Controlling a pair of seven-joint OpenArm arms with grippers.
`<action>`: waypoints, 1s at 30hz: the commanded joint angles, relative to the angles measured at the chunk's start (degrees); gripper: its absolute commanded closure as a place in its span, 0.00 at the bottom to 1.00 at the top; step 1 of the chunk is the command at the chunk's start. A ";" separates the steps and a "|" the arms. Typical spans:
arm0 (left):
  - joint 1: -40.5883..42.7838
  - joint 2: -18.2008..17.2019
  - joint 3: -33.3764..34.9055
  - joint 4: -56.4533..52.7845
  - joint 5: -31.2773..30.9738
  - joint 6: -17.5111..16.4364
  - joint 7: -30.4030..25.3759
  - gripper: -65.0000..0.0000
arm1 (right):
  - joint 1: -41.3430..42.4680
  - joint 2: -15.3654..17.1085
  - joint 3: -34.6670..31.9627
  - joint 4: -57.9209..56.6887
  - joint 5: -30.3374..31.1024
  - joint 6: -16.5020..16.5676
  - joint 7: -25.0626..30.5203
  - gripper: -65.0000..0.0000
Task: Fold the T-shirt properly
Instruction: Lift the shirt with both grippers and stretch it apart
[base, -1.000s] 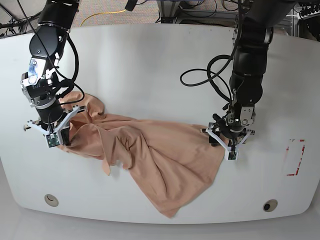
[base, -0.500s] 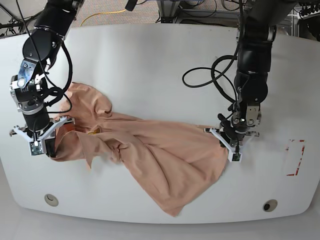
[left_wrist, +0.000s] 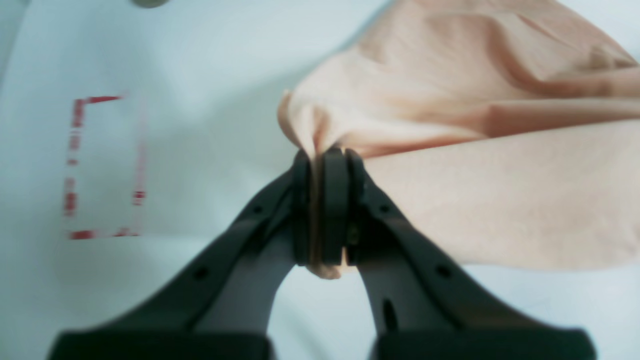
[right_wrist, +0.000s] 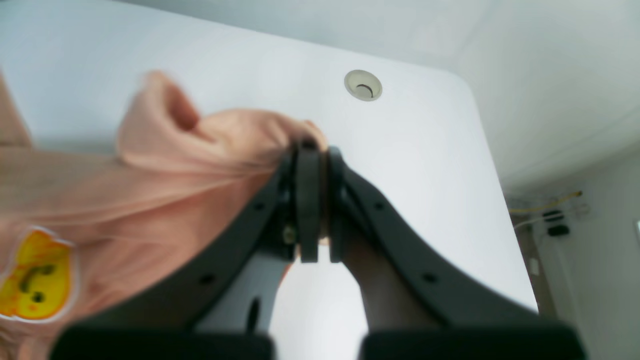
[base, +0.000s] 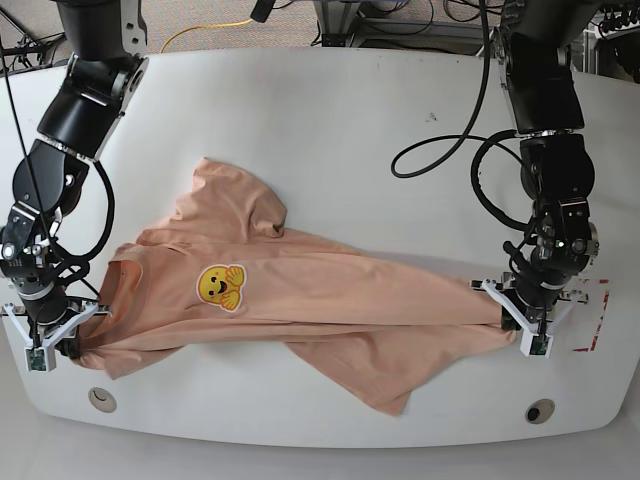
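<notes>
The soft peach short-sleeved T-shirt (base: 300, 300) is held up stretched left-right above the near half of the white table (base: 330, 130). The right gripper (base: 45, 345) clamps its left end, the left gripper (base: 527, 330) its right end. A loose flap sags nearward; a red-marked rectangle (base: 590, 315) lies just right.

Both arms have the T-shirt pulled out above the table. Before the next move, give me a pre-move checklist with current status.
1. Left pincer shut on the T-shirt edge: ok.
2. Right pincer shut on the T-shirt: ok.
3. Yellow print facing up: ok.
4. Cloth flat: not ok; the lower portion hangs in a loose fold.
5. Shirt on the table: not ok; the gripped edge is lifted.
6. Which corners are gripped: cannot tell.
</notes>
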 joint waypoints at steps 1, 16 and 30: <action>-1.79 -0.29 -1.50 3.36 -0.20 -1.84 1.04 1.00 | 3.84 2.24 0.17 -3.62 0.36 -0.32 1.68 1.00; 15.45 -0.29 -3.79 18.83 -0.12 -7.21 8.08 1.00 | 2.17 2.59 0.78 -6.88 0.71 -0.32 -4.21 1.00; 33.64 -1.88 -10.29 22.00 -0.47 -7.30 7.99 1.00 | -18.49 -2.94 0.87 12.64 0.71 -0.32 -7.90 1.00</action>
